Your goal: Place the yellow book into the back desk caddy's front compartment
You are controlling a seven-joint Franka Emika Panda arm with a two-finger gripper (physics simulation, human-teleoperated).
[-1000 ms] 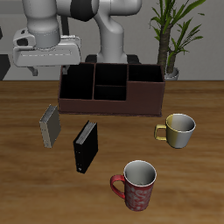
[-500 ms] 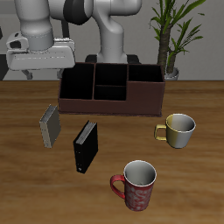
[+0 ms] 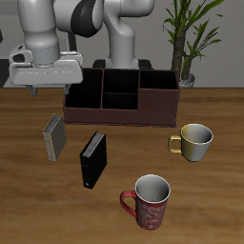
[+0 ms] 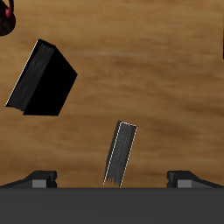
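The yellow book (image 3: pixel 55 138) stands on its edge on the wooden table, in front of the back desk caddy's (image 3: pixel 121 112) end. It also shows in the wrist view (image 4: pixel 120 153), seen from above as a thin grey-tan slab. My gripper (image 3: pixel 49 89) is open and empty. It hangs above the yellow book, well clear of it, with its fingertips (image 4: pixel 42 179) spread wide on either side. The front compartment (image 3: pixel 119 100) is the small middle cell at the caddy's front wall, and it looks empty.
A black book (image 3: pixel 92 158) stands beside the yellow one, nearer the table's front edge; it also shows in the wrist view (image 4: pixel 44 79). A gold mug (image 3: pixel 194 140) and a red mug (image 3: pixel 148 201) stand farther along. A potted plant (image 3: pixel 184 43) is behind the caddy.
My gripper has moved down and a little toward the table's front, closer above the yellow book. The books, mugs and caddy have not moved.
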